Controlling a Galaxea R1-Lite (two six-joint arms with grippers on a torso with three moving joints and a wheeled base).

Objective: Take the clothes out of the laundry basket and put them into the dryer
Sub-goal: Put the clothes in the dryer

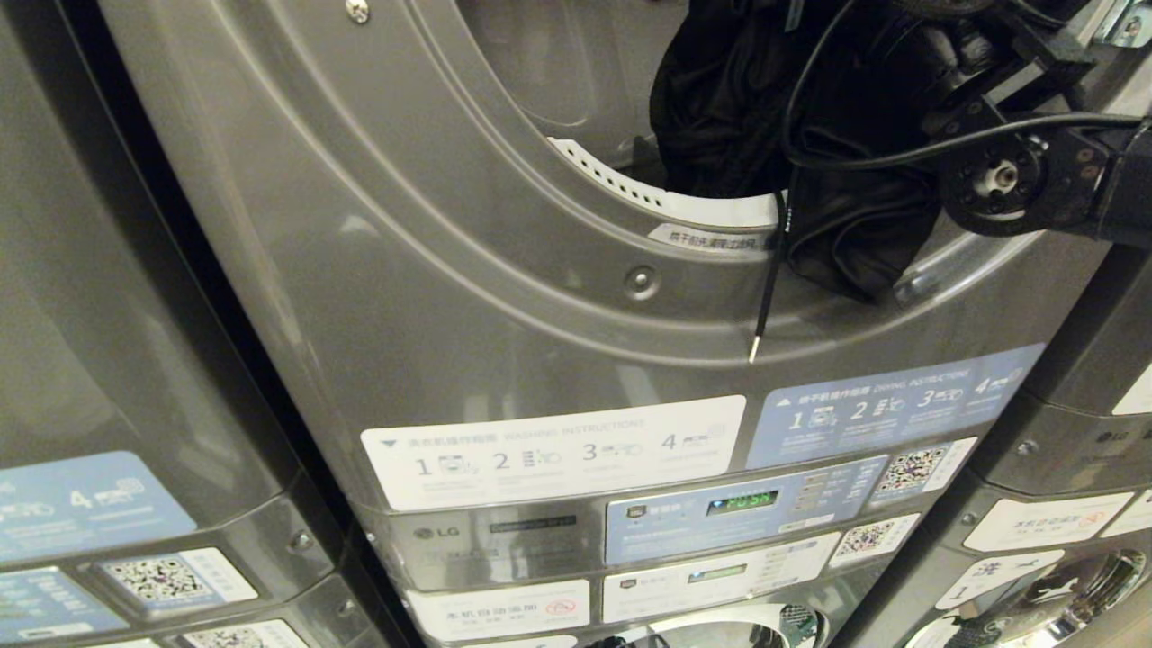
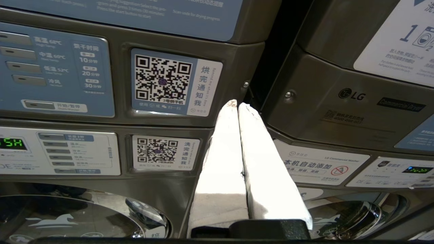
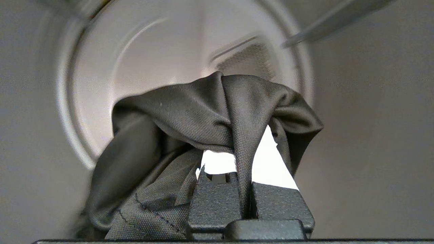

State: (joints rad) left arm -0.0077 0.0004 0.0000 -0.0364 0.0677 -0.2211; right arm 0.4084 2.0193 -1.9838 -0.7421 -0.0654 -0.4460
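A black garment hangs in the round opening of the grey dryer, draped over its lower rim. Its drawstring dangles down the front. My right arm reaches into the opening from the upper right. In the right wrist view my right gripper is shut on a fold of the dark cloth, with the pale drum behind it. My left gripper is shut and empty, its white fingers pointing at the gap between two machines. The laundry basket is out of view.
Below the opening are instruction stickers and a control panel with a lit display. Similar machines stand close on the left and right. A washer door shows at the bottom edge.
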